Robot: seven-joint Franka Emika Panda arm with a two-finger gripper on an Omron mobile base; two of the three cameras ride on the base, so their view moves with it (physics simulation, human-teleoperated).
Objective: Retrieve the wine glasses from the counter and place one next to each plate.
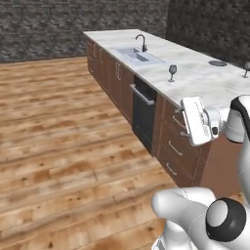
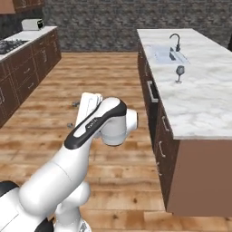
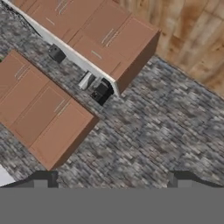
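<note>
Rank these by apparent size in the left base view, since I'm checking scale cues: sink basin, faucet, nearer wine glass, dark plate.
1. sink basin
2. faucet and dark plate: look alike
3. nearer wine glass, despite being closer

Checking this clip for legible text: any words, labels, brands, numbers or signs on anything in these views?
None can be read. The marble counter, the wine glass near the sink, the cabinet drawers and the toaster on the wall counter all show plain surfaces without lettering.

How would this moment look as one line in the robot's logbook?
gripper: open, holding nothing | wine glass: upright on counter near sink | second glass: far edge
</note>
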